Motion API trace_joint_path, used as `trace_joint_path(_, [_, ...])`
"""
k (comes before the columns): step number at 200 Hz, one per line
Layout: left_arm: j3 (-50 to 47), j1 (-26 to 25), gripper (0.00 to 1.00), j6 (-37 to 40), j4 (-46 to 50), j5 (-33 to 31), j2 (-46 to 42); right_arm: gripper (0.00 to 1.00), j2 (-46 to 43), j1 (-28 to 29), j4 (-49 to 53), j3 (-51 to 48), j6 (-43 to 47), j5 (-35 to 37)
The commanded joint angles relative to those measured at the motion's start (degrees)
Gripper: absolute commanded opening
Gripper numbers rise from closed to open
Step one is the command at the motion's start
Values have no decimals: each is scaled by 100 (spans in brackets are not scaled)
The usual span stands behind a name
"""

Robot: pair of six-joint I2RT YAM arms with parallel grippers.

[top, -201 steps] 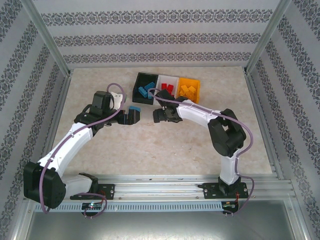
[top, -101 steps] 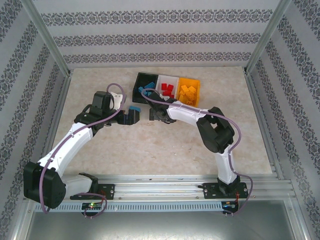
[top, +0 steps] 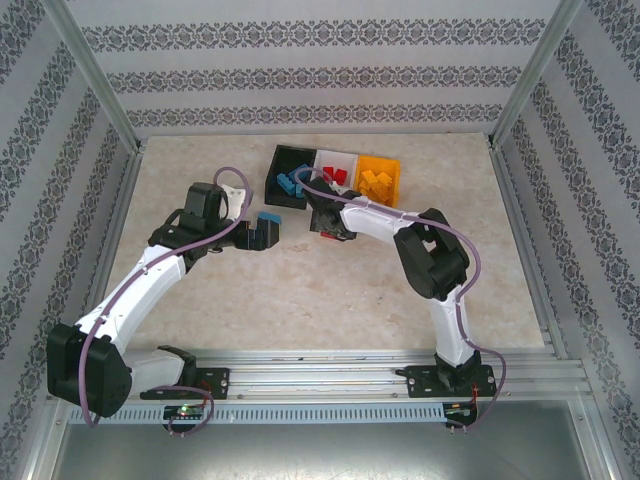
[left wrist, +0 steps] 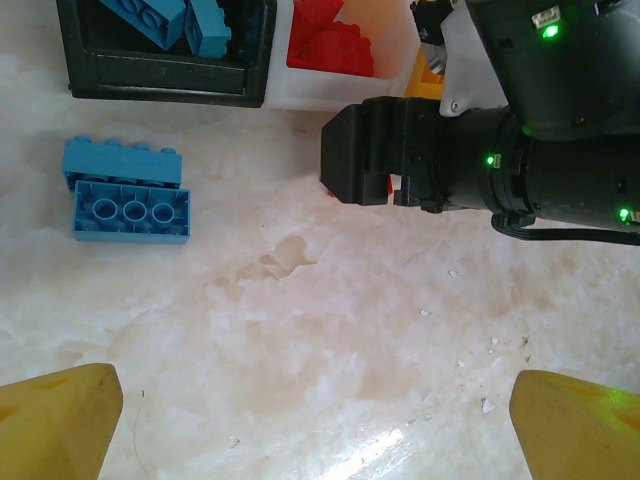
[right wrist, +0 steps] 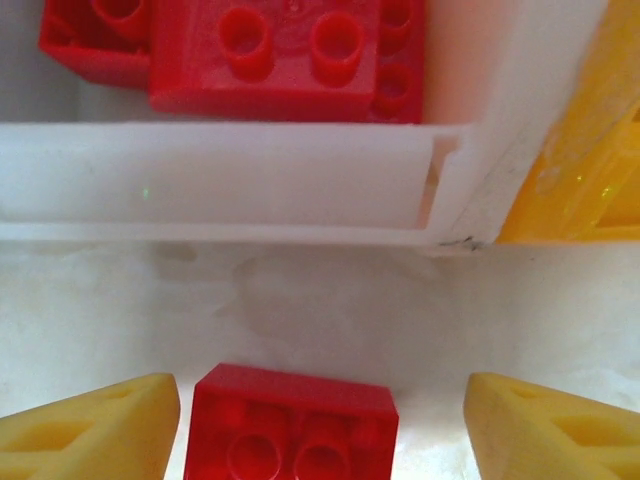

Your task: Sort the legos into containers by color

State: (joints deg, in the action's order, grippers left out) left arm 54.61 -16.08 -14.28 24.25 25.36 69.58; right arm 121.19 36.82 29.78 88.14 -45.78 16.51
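A red lego [right wrist: 290, 425] lies with its hollow underside showing on the table between the yellow fingers of my right gripper [right wrist: 322, 400]. The left finger [right wrist: 100, 425] is close against it, while the right finger [right wrist: 555, 425] stands well clear, so the jaws are open around it. Just ahead is the white container [right wrist: 230, 180] holding red legos [right wrist: 270, 45], with the orange container [right wrist: 580, 150] to its right. My left gripper [left wrist: 320, 430] hangs wide open over bare table. Two blue legos [left wrist: 128, 190] lie ahead of it, near the black container [left wrist: 165, 80].
The three bins stand in a row at the back: black [top: 290, 175] with blue bricks, white [top: 335, 168], orange [top: 378, 178] with orange bricks. My right gripper's body [left wrist: 400, 150] sits close to the right of the blue legos. Patterned walls enclose the table.
My right gripper has shifted toward the white bin and its jaws have narrowed around the red lego. The left arm has stayed still.
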Motion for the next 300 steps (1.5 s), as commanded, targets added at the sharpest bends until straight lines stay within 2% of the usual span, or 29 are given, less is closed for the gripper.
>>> trace_joint_path(1, [67,-53,100,94,150,-11,-26,71,94,-59,-113,-39,-68,-101])
trace_joint_path(18, [68,-50,100,93,150,-5,-32,66,98,-104,-165,-110,-29,-166])
trace_joint_path(65, [71,-48,100,92,150,11,-24,63,18,-162,-235,-305,-6,-225])
trace_joint_path(87, [70,-46,100,94,150,21,-28,70,92,-155,-199,-218,52,-345])
trace_joint_path(103, [70,-52,100,93,159,13,-36,71,156,-140,-131,-132,94,-390])
trace_joint_path(131, [67,-51,100,96,159,-7,-45,62,67,-131,-219,-261,98,-421])
trace_joint_path(156, [71,-51,100,106,159,-1,-44,45,-212,-142,-388,-588,123,-377])
trace_joint_path(205, [67,-50,100,93,159,26,-46,44,-1308,-179,-576,-1152,312,-411])
trace_joint_path(258, [76,-46,100,105,177,0,-26,46,-2085,-224,-201,-329,969,-233])
trace_joint_path(300, [90,-45,100,117,203,-19,-1,46,-1340,-603,45,950,1477,-262])
